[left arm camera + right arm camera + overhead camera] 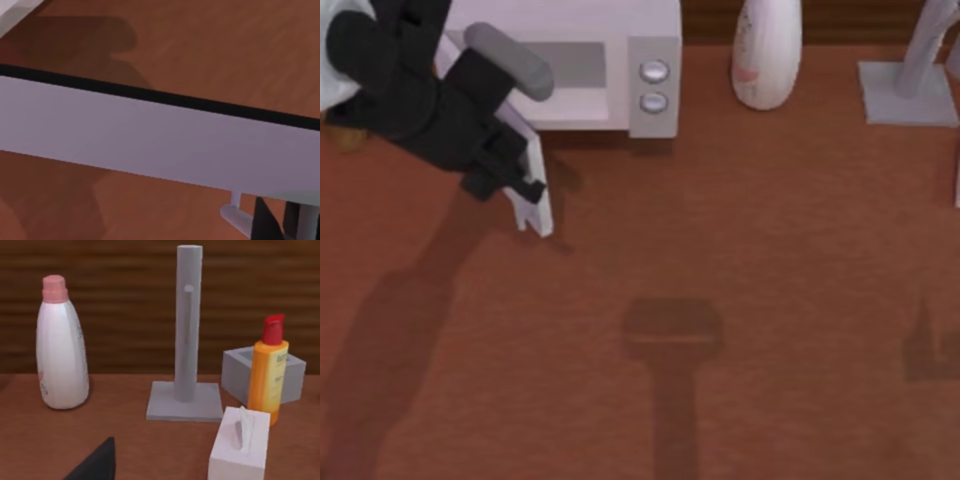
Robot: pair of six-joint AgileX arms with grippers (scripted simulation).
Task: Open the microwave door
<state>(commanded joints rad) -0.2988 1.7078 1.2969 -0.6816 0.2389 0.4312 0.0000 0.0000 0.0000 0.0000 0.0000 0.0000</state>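
hidden: left pincer (520,190) at the door's handle, grip state cannot tell | microwave door (535,175) swung out from microwave (570,60), desk's (770,300) far-left | near: white bottle (766,50), grey stand (905,90) | right arm unseen

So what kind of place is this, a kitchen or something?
Likely a simulated kitchen-style tabletop: a microwave with its door swung open, a white bottle, a tissue box on a wooden table.

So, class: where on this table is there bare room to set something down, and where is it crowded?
Free: the brown wooden tabletop in front of the light-grey boxy microwave and white rounded bottle, across the near half. Crowded: the far-left corner, where the left claw holds the swung-out light-grey microwave door, and the far right around the grey post stand.
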